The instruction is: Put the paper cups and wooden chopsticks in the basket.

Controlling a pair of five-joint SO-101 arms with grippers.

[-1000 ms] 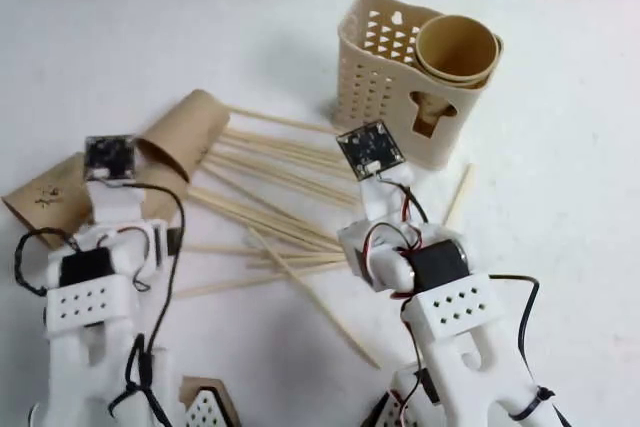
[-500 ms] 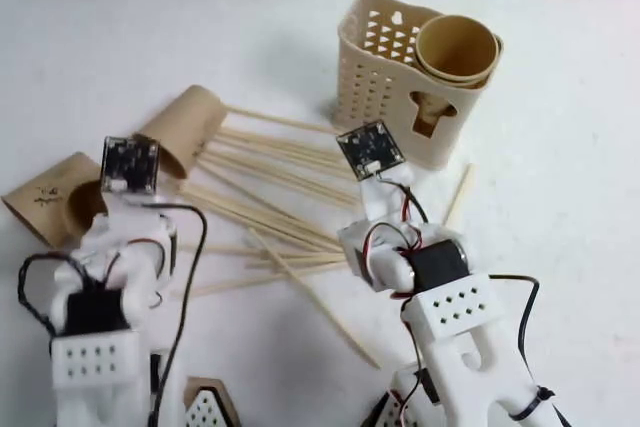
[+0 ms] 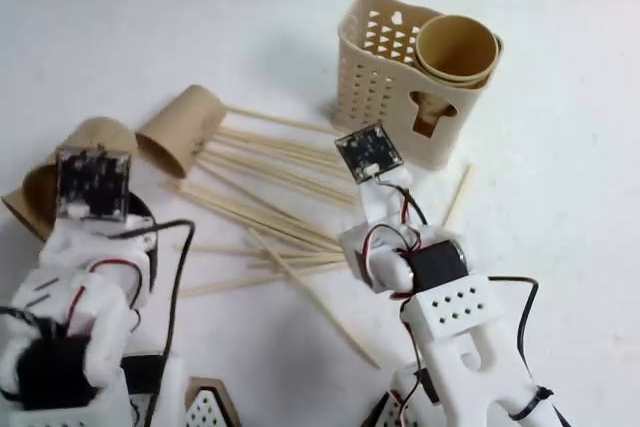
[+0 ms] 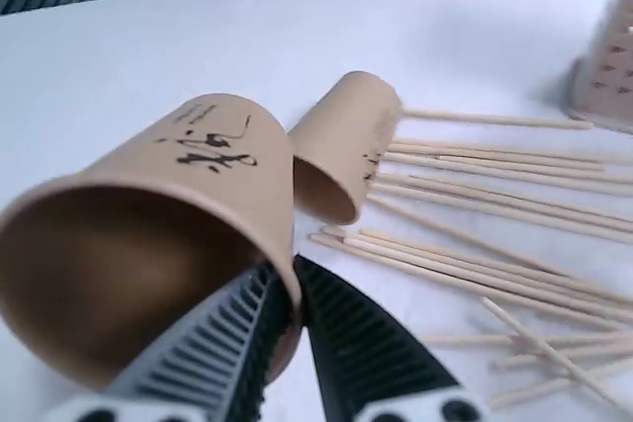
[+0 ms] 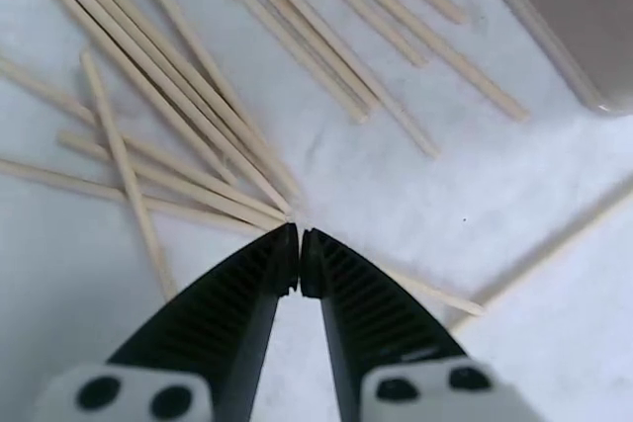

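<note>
Carrying is the step now, I judge: the paper cup (image 4: 188,185) is at the left of the bench (image 3: 150,37), its wall pinched between my left jaws. I should raise it clear over the chopsticks (image 3: 275,175), then turn it upright above the basket (image 3: 375,77). My right jaws are closed, empty.

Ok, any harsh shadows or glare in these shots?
High view: even light, no glare on the table, shadows faint. Left wrist view: the inside of the cup pinched in the left pincer is shaded. Right wrist view: the chopsticks cast thin, soft shadows.
</note>
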